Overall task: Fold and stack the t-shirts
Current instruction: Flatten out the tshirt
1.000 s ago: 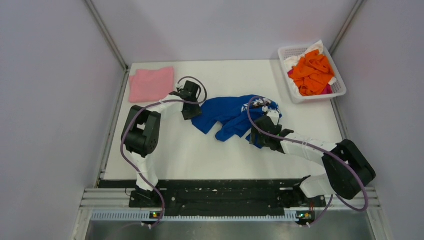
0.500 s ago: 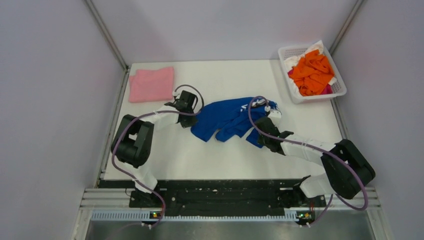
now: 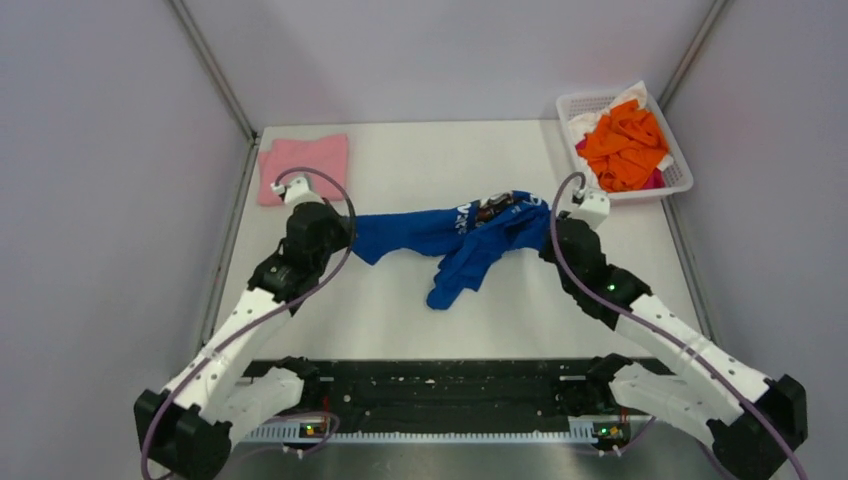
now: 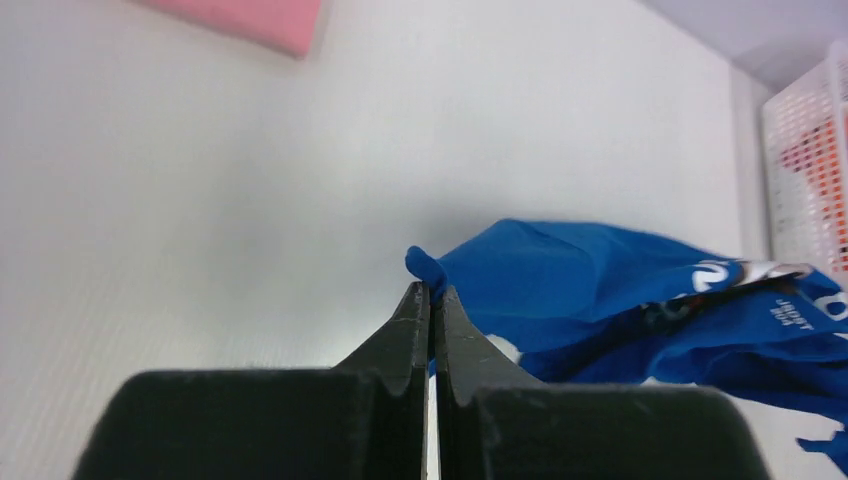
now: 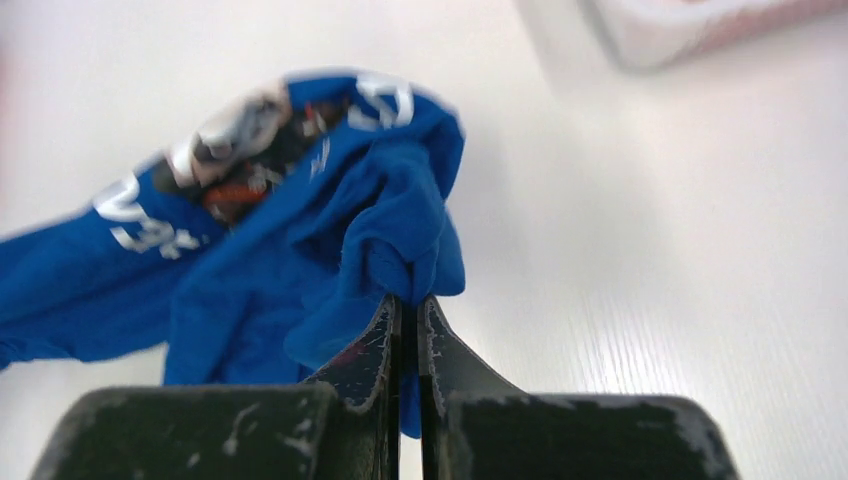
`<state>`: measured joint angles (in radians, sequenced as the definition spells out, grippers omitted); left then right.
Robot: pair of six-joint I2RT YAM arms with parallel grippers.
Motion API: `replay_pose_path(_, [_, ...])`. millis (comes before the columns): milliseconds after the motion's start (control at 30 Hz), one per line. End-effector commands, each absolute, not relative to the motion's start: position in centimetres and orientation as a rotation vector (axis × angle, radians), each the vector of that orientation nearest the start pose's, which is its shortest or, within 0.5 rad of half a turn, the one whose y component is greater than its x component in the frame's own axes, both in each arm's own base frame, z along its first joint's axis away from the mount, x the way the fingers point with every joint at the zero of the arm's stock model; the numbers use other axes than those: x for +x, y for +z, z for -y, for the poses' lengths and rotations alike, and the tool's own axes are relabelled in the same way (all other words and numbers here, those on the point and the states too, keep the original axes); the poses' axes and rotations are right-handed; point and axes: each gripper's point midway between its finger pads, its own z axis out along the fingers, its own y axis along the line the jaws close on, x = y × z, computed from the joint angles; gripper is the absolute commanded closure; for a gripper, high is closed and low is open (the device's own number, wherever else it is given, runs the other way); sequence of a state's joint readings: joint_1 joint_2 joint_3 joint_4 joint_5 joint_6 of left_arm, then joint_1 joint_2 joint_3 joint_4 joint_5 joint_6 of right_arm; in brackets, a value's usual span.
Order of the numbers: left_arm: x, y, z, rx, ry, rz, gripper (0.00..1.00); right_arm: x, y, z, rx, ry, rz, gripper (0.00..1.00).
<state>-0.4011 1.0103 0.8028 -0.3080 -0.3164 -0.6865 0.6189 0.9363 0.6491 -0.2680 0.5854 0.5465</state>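
Cloth is clamped at both ends: the blue shirt (image 3: pixel 450 235) is stretched above the mid-surface (image 3: pixel 400 320), its left tip pinched in the shut left jaws and a bunched right edge pinched in the shut right jaws, with one part drooped nearward. Farther off, the pink shirt (image 3: pixel 305 168) is laid flat at far left, and orange shirts (image 3: pixel 625 140) are piled in the basket (image 3: pixel 582 104) at far right.

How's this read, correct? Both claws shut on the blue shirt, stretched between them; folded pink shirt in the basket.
Not quite. The pink shirt lies on the table at its far left corner, not in the basket; the top view shows it. The rest holds: left claw and right claw are shut on the blue shirt, stretched between them.
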Motion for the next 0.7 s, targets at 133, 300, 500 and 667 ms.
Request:
replay_pose_path(133, [29.3,38.3,6.4,-0.457,-0.397,-1.497,1.00,28.7,36.1,-7.5,0.261,0.124,-1.554,1.00])
replay_pose_path(300, [24.7,48.3,3.4,-0.453,-0.419,-1.252,1.00,26.5,44.5,-7.6,0.140,0.206,-1.411,1.00])
replay_pose_path(500, [18.2,56.1,0.1,-0.424,-0.415,-1.062,1.00,22.1,51.9,-7.6,-0.017,0.319,-1.229,1.00])
replay_pose_path(667, [14.6,59.2,-2.7,-0.460,-0.363,-0.965,1.00,19.0,55.9,-6.9,-0.076,0.369,-1.128,1.00])
